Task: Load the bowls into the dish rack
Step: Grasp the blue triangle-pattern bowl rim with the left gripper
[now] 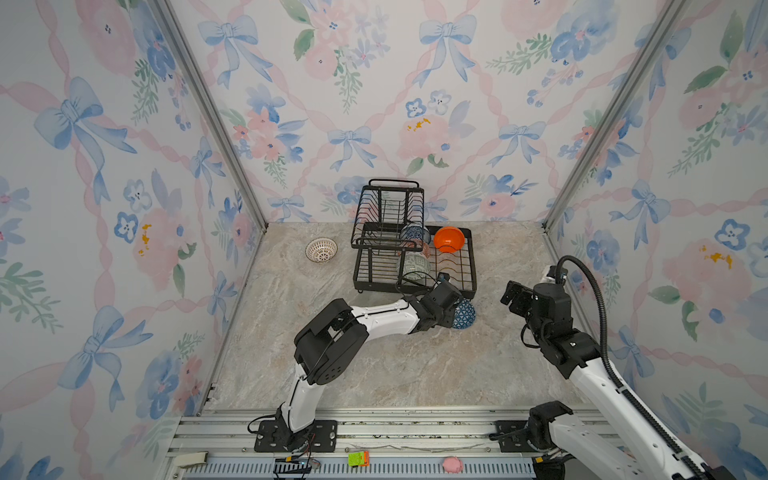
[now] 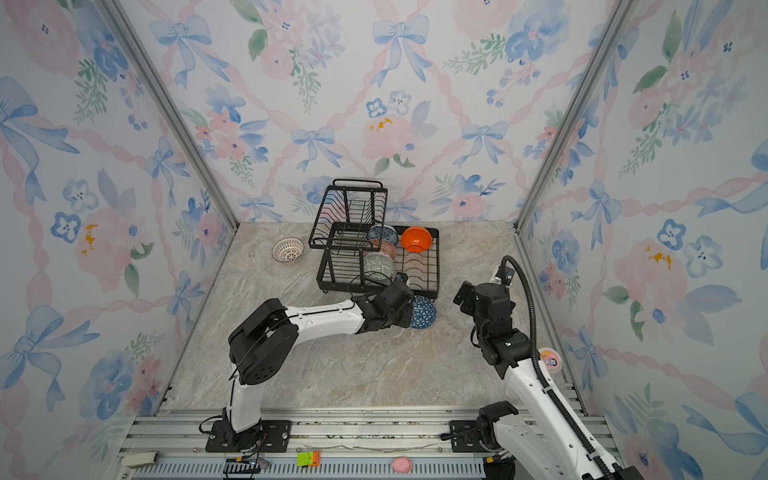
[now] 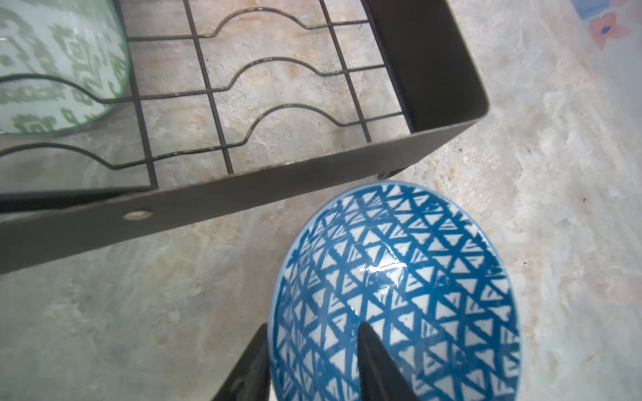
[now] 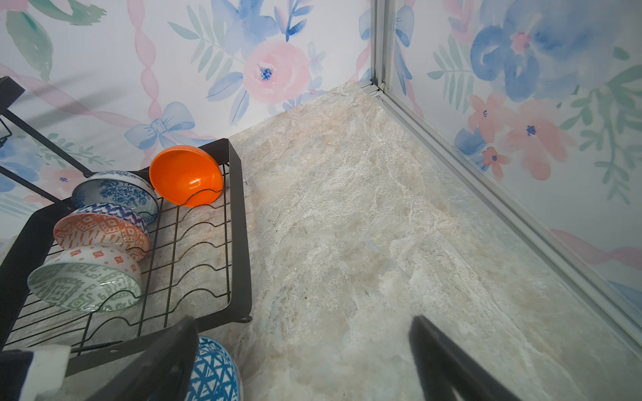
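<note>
Pinch the dark blue bowl (image 3: 392, 288) in front of the dish rack (image 3: 243, 194).
The left gripper (image 3: 312, 326) has a finger each side of its rim; tight or not, I cannot tell. Squeeze, then lift over the rack's wall. The right gripper (image 1: 513, 297) hangs open.

Left claw (image 3: 312, 324) low, jaws partly closed; right claw (image 4: 305, 319) raised, jaws spread

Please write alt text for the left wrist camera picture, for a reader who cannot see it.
The left gripper straddles the rim of a dark blue geometric bowl, one finger inside, one outside. Beyond the bowl, on the marble tabletop, is a corner of the black dish rack, holding a grey-green patterned bowl.
</note>
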Available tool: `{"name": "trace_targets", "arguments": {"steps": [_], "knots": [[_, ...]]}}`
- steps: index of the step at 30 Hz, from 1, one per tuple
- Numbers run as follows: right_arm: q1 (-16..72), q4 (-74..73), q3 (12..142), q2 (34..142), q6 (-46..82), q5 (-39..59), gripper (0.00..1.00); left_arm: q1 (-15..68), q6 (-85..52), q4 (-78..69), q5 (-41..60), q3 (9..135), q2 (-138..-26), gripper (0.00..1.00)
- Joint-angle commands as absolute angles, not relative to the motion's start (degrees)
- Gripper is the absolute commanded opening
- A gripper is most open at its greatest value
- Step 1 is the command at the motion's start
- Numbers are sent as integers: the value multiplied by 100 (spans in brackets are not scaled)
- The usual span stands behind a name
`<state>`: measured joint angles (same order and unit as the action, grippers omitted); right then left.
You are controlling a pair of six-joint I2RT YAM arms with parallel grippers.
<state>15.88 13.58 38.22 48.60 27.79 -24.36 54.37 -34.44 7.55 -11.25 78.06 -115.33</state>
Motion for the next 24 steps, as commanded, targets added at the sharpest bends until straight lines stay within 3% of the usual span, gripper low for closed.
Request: {"name": "trace_targets", "arguments": {"steps": [1,15,24], "knots": [[1650,1263,3733,4739,2671,-2654,97,5403,-3377,960,-1157,7845,-11656,33],[1677,1255,3744,4824,2687,-2499,97,5372,-3407,957,-996,7666,-11658,0],[1696,1538,4137,4977,2771,-2121,97,5381,-3543,697,-1416,7237,-10955,0]]}}
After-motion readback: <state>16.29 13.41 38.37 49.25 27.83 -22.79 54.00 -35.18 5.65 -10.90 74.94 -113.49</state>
